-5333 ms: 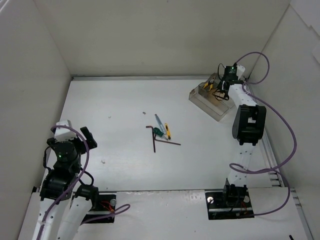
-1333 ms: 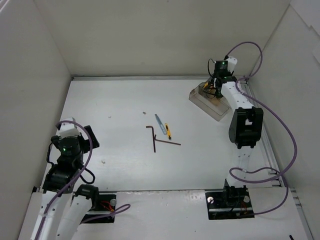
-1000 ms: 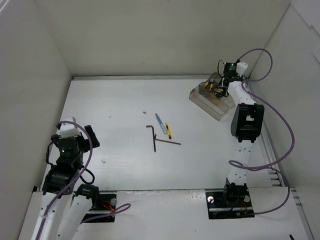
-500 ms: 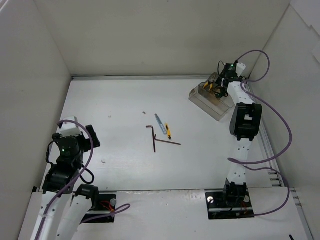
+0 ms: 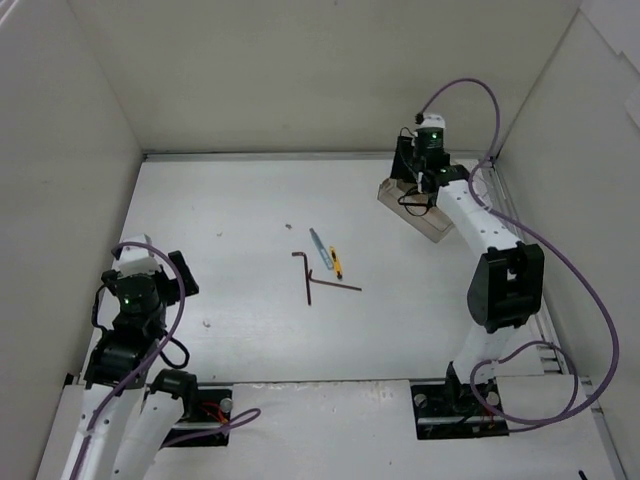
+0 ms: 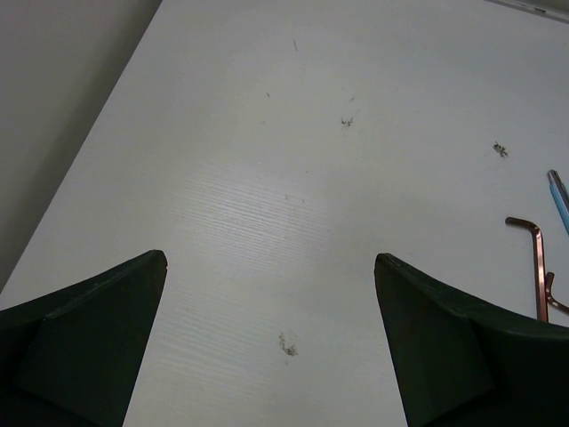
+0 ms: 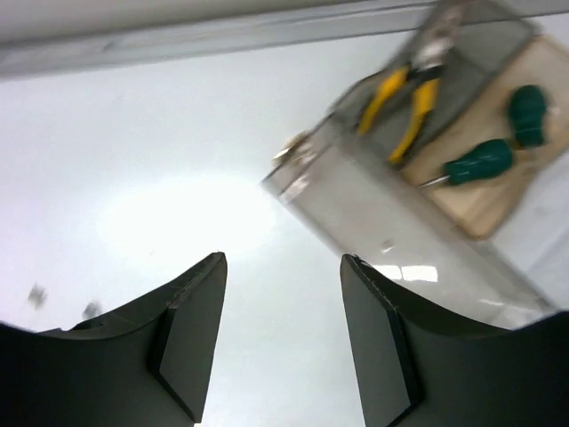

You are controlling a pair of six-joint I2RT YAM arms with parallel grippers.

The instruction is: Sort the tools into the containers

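Jaws of the left gripper stand wide apart with nothing between them, low over the near-left part of the table. To the right of it, around mid-table, lie the unsorted tools. The two hex keys are nearest, one long leg crossing or touching the other. Just beyond them lies the light-blue screwdriver, with a small yellow-handled tool close beside it on the right.

Farther back, at the far right of the table and near the rear wall, sits the box. The right gripper hovers at its left end, jaws parted and holding nothing, both fingers over the table rather than over the box. Inside the box, the pliers lie in one compartment. Two green screwdrivers lie side by side in the brownish compartment next to it. The wrist view is blurred, so finer detail of the dividers cannot be told.
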